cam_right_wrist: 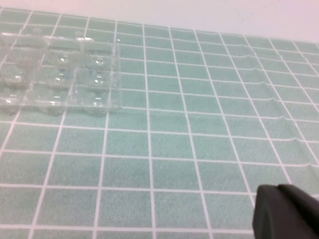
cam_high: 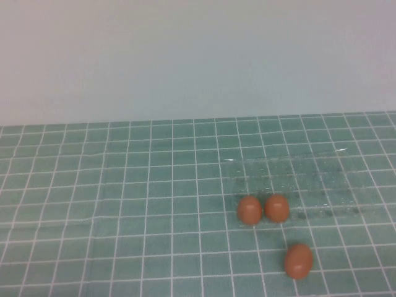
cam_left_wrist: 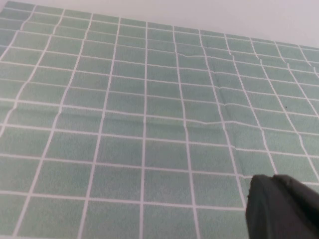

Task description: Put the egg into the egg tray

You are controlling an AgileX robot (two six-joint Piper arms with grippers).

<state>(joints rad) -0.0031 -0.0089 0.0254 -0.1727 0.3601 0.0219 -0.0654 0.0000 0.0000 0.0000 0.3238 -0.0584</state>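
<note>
Counter (cam_high: 124, 185): covered in a green cloth with a white grid; it carries everything I see.
My left jaws (cam_left_wrist: 281, 209): only a dark tip shows in my left wrist view, low over bare green grid. I cannot tell whether they are spread or pressed together. They do not appear in the high view.
Ground by my left jaws: plain cloth with a few soft creases; no egg and no tray is near them.
Left egg of the pair (cam_high: 249, 210): reddish-brown, sitting at the near left edge of the tray, well apart from both my jaws.
Right egg of the pair (cam_high: 276, 208): just beside the first, nearly touching it. I cannot tell if either sits in a cup or just against the rim.
The egg (cam_high: 298, 260): alone on the cloth, nearer to me than the pair, apart from the tray.
Egg tray (cam_high: 297, 182): clear plastic, hard to make out, its moulded cups glinting; in my right wrist view (cam_right_wrist: 60, 74) it lies well ahead of my right jaws.
My right jaws (cam_right_wrist: 286, 211): a dark tip over bare grid. I cannot tell their state.
</note>
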